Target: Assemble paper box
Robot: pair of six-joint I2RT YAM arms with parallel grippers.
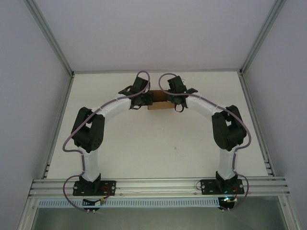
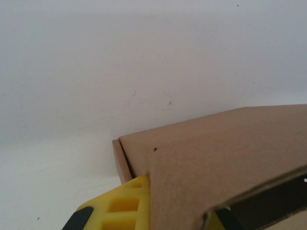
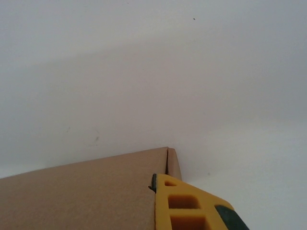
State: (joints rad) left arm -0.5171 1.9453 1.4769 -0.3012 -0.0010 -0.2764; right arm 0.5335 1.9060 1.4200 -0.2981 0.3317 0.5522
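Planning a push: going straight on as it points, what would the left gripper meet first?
The paper box: its cardboard lies right at the yellow fingers of the left gripper; contact unclear.

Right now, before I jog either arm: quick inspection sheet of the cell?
Surface: white table, faint specks in the wrist views.
Job's things: paper box, brown, corners folded, at far centre between both grippers.
Clutter: nothing seen.
Grippers: left gripper at the box's left end, right gripper at its right end; a yellow finger lies against the cardboard; the left is nearly shut; the right, open or shut, cannot be told.
Cables: purple cables looped along each arm, off the box.
Surroundings: white enclosure walls; aluminium rail at the near edge.
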